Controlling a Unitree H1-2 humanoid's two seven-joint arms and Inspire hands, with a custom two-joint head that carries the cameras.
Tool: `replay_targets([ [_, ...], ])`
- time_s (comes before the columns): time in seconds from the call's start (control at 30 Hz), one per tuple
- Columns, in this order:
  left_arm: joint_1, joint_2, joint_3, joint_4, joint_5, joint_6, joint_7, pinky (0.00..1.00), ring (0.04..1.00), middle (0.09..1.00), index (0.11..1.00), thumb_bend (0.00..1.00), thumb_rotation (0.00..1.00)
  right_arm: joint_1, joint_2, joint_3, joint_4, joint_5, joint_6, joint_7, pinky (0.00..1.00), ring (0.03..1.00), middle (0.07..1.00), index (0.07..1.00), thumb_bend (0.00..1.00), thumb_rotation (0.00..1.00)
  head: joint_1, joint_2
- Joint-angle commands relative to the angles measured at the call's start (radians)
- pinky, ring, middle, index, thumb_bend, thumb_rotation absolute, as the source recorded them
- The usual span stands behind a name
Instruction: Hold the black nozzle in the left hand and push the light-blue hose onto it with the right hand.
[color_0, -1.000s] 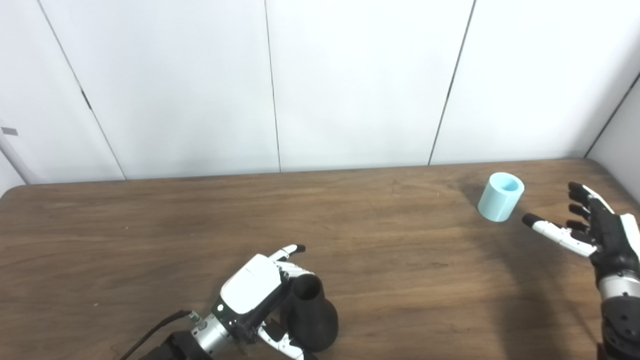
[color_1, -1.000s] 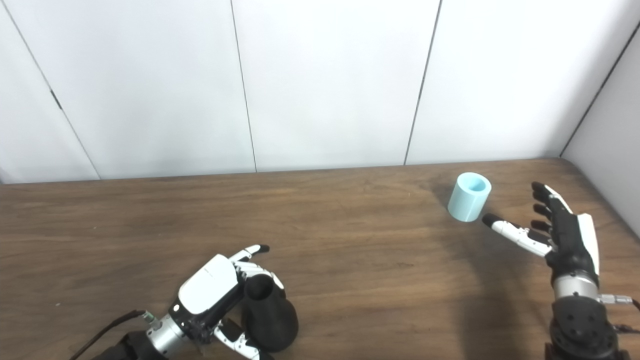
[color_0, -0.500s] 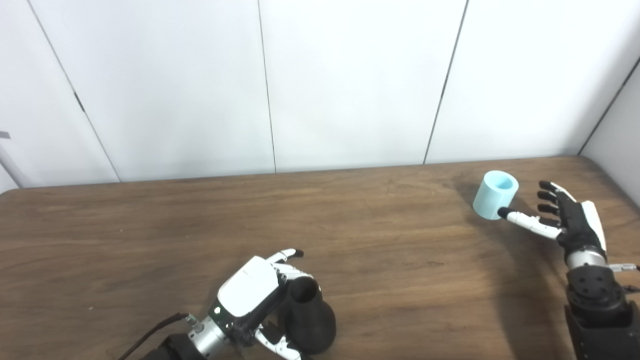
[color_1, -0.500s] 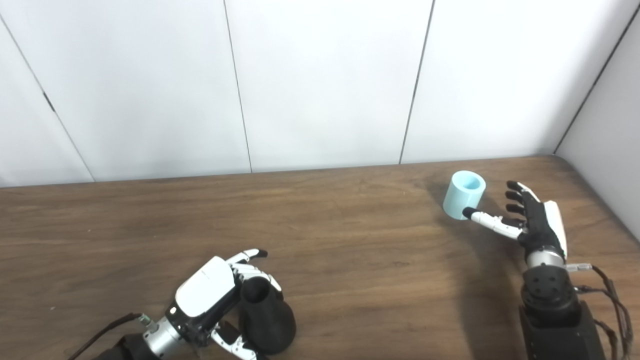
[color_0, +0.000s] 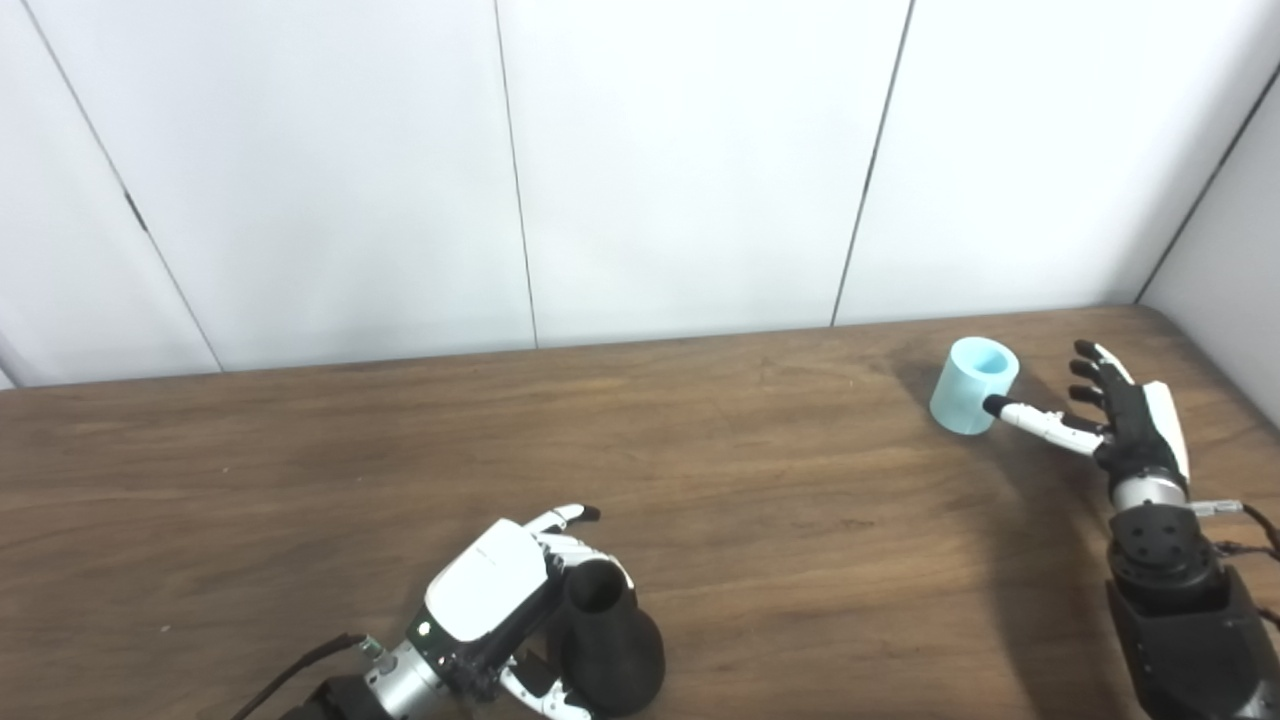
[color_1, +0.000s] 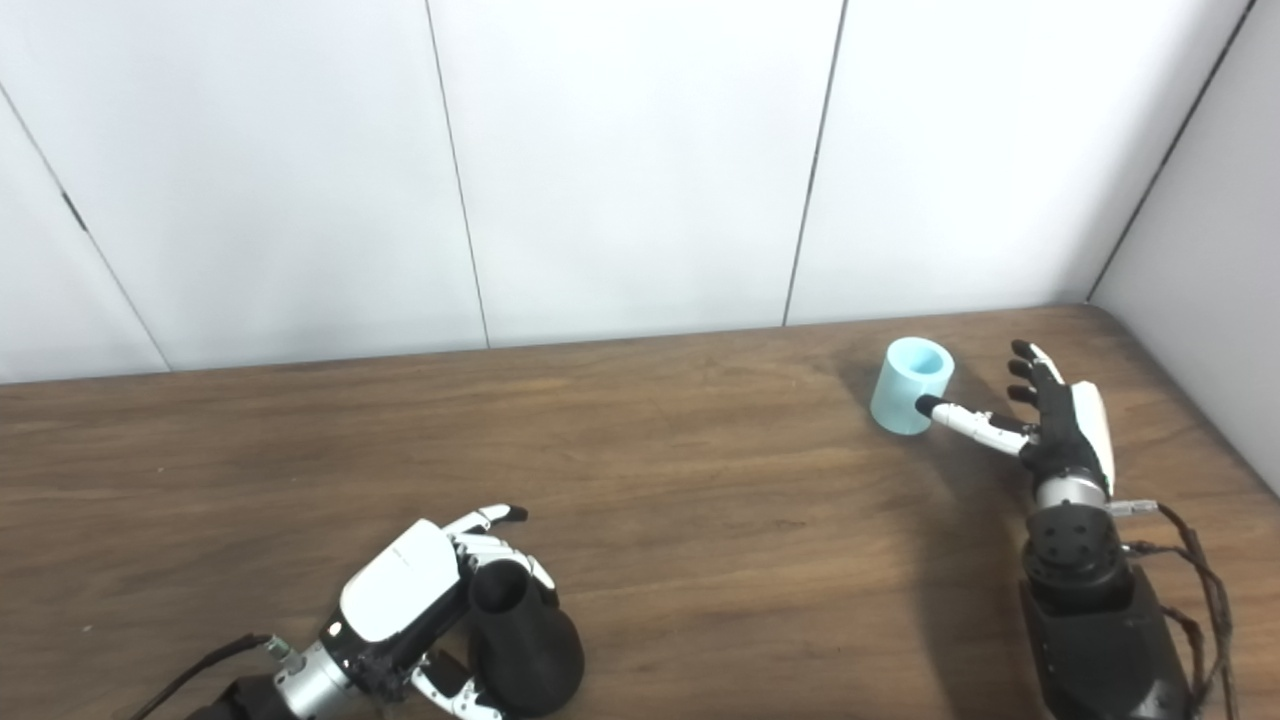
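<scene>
The black nozzle (color_0: 610, 645) stands upright near the table's front edge, a wide base with a narrower open neck. My left hand (color_0: 500, 600) wraps around its neck from the left and holds it. The light-blue hose (color_0: 972, 399), a short open cylinder, stands upright at the far right of the table. My right hand (color_0: 1120, 425) is open just right of it, fingers spread, with its thumb tip at the hose's near side. The same scene shows in the right eye view, with the nozzle (color_1: 520, 640), the hose (color_1: 910, 385) and the right hand (color_1: 1050, 420).
The brown wooden table (color_0: 640, 470) ends at a white panelled wall (color_0: 640, 170) behind. The table's right edge runs just past my right hand, beside a white side wall (color_0: 1230, 270).
My right hand has moved forward and left toward the hose until its thumb tip reaches the hose's side. The camera has shifted a little. My left hand keeps its hold on the nozzle.
</scene>
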Motion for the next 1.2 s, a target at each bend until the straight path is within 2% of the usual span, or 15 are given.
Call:
replay_targets([
  [0.0,0.107,-0.006,-0.072,0.06,-0.01,-0.024,-0.002,0.87,0.5,0.478,0.488,0.52,0.0,-0.038,-0.012,0.024,-0.012,-0.009,-0.031,0.009,0.71,0.832,0.87,0.89,0.92,0.37,-0.001,0.001],
  [0.13,0.106,0.0,-0.08,0.055,-0.013,-0.024,-0.003,0.87,0.498,0.479,0.486,0.52,0.0,-0.048,-0.018,0.053,-0.002,-0.027,-0.031,0.004,0.7,0.825,0.866,0.881,0.96,0.39,0.0,0.005],
  [0.23,0.108,0.0,-0.079,0.053,-0.016,-0.024,-0.005,0.86,0.497,0.483,0.481,0.52,0.0,-0.055,-0.019,0.078,-0.006,-0.052,-0.009,0.005,0.58,0.728,0.778,0.881,0.99,0.43,0.0,0.007],
  [0.27,0.109,-0.001,-0.077,0.05,-0.015,-0.024,-0.009,0.86,0.497,0.483,0.481,0.52,0.0,-0.059,-0.016,0.081,-0.004,-0.047,-0.013,0.008,0.52,0.664,0.714,0.883,1.0,0.43,0.001,0.006],
  [0.33,0.111,-0.002,-0.074,0.047,-0.011,-0.024,-0.013,0.86,0.496,0.483,0.481,0.52,0.0,-0.064,-0.012,0.086,0.003,-0.045,-0.019,0.008,0.48,0.638,0.691,0.877,0.98,0.4,0.001,0.007],
  [0.4,0.112,-0.003,-0.072,0.044,-0.009,-0.024,-0.014,0.86,0.496,0.483,0.48,0.52,0.0,-0.071,-0.01,0.093,0.017,-0.052,-0.026,0.0,0.5,0.675,0.726,0.862,0.99,0.4,0.002,0.007],
  [0.5,0.112,-0.005,-0.072,0.044,-0.009,-0.024,-0.015,0.86,0.496,0.485,0.479,0.52,0.0,-0.078,-0.001,0.092,0.032,-0.033,-0.068,-0.003,0.67,0.782,0.818,0.852,0.99,0.38,0.003,0.008],
  [0.57,0.112,-0.006,-0.073,0.045,-0.009,-0.024,-0.016,0.86,0.497,0.484,0.479,0.52,0.0,-0.081,0.008,0.09,0.029,-0.021,-0.074,-0.001,0.71,0.803,0.835,0.85,0.99,0.37,0.003,0.007],
  [0.77,0.114,-0.011,-0.07,0.041,-0.012,-0.024,-0.014,0.86,0.496,0.482,0.483,0.52,0.0,-0.092,0.017,0.103,0.035,0.002,-0.087,0.025,0.73,0.81,0.841,0.854,0.99,0.38,0.008,0.006],
  [0.9,0.117,-0.015,-0.066,0.036,-0.01,-0.024,-0.017,0.86,0.494,0.481,0.484,0.52,0.0,-0.102,0.028,0.104,0.078,0.021,-0.15,0.018,0.74,0.806,0.833,0.846,0.98,0.37,0.013,0.007],
  [1.0,0.123,-0.014,-0.059,0.026,-0.007,-0.024,-0.023,0.86,0.492,0.483,0.482,0.52,0.0,-0.11,0.045,0.093,0.108,0.047,-0.178,0.013,0.75,0.813,0.836,0.85,0.94,0.33,0.015,0.011],
  [1.17,0.129,-0.012,-0.052,0.016,-0.012,-0.024,-0.032,0.85,0.492,0.483,0.482,0.52,0.0,-0.129,0.073,0.084,0.154,0.088,-0.214,0.018,0.74,0.818,0.841,0.859,0.96,0.28,0.014,0.013],
])
